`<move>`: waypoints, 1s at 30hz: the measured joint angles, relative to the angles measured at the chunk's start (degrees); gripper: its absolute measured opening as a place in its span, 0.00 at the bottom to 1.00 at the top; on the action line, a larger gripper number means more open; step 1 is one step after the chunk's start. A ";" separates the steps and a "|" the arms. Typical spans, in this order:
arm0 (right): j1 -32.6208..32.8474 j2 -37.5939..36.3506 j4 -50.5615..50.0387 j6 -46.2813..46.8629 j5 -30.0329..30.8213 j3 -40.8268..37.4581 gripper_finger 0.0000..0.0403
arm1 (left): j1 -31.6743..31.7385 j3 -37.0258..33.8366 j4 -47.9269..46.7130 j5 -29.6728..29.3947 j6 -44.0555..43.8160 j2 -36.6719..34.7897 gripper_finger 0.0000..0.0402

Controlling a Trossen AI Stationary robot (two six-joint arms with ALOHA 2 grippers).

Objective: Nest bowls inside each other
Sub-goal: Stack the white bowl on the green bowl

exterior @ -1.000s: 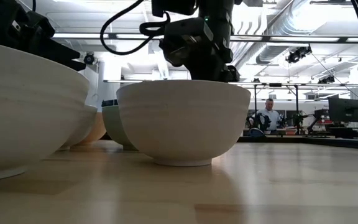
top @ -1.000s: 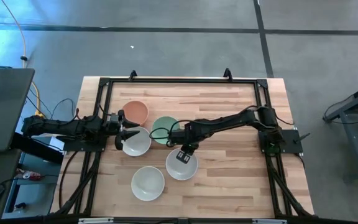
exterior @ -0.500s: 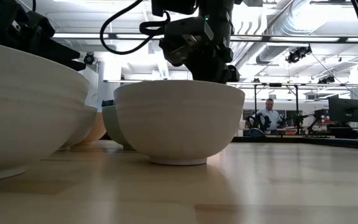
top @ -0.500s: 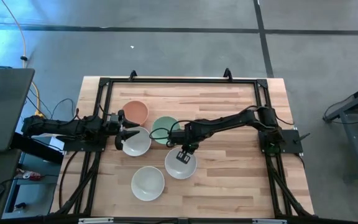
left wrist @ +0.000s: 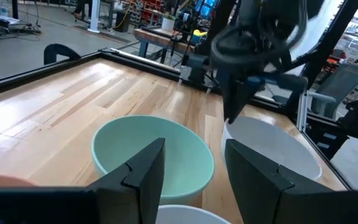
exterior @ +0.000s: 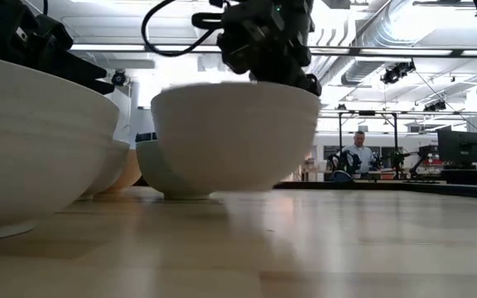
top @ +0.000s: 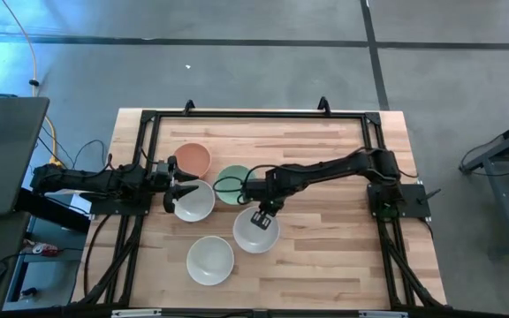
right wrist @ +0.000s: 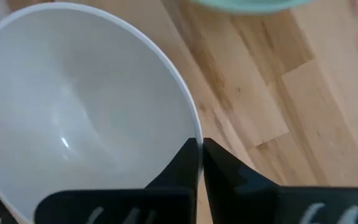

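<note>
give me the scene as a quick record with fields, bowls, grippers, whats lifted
table: light wooden tabletop inside a black frame
lifted bowl: smooth round white bowl, clear of the table in the low view
right gripper: right gripper shut on that bowl's rim
left gripper: left gripper open, over the rim of a second white bowl
other bowls: mint green bowl, salmon-orange bowl, third white bowl at the front
nested: none visible yet

Bright ceiling strip lights [exterior: 222, 47] flood the low view, the lifted white bowl [exterior: 235, 136] is motion-blurred, and soft shadows lie on the tabletop [exterior: 321, 248].
</note>
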 joint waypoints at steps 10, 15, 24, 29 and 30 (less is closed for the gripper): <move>-3.16 -2.61 -0.36 1.52 -3.23 1.09 0.00 | -0.02 0.00 0.06 -0.08 0.00 0.04 0.39; -5.28 -2.74 -2.41 0.71 -4.18 5.24 0.00 | 0.00 0.00 -0.06 -0.11 0.02 0.22 0.39; -10.90 -2.79 -6.97 -0.46 -1.55 12.48 0.00 | -0.02 0.00 0.01 -0.30 1.87 0.22 0.39; -14.59 -2.79 -6.72 -0.45 -1.24 13.03 0.00 | -0.02 0.49 -0.63 -1.96 4.43 0.22 0.39; -15.28 -2.78 -6.56 -0.45 -1.11 13.03 0.00 | -0.02 0.55 -0.63 -2.43 5.02 0.22 0.39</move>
